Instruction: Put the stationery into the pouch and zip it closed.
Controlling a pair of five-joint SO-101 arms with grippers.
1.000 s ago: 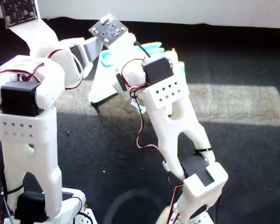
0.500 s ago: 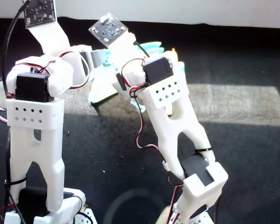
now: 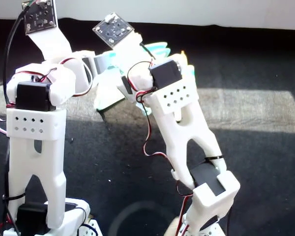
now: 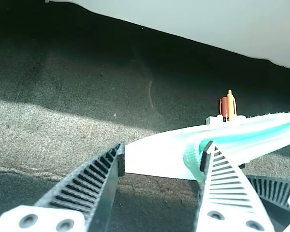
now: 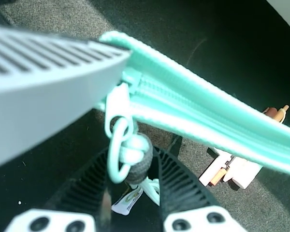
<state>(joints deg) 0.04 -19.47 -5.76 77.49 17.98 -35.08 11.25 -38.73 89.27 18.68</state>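
Right wrist view: the right pincer (image 5: 135, 162) is pinched narrow on the zip pull (image 5: 117, 145), a little ring and bead that hang from the green zip. The pouch (image 5: 198, 113) is right in front of this pincer. Its zip runs the long way, from the pull out toward the far end, where some pens (image 5: 276, 114) sit. A small white thing (image 5: 234, 173) lies on the dark surface (image 5: 48, 14) just under the pouch.

The left pincer (image 4: 164, 147) is spread wide. The near white end of the pouch sits between its two fingers (image 4: 101, 186), and one finger is touching the green edge. It is not squeezing the pouch.

I think the next move depends on that long line. The right pincer must pull along the zip, not across it. The left pincer is the one by the pouch's end, so it should close there and keep the pouch from sliding.

The right wrist view shows the pull up close, which the high view does not, because the arms cover it. The left wrist view shows the pens standing just past the pouch. I cannot tell if they are inside it or behind it, or how much of the zip is shut.
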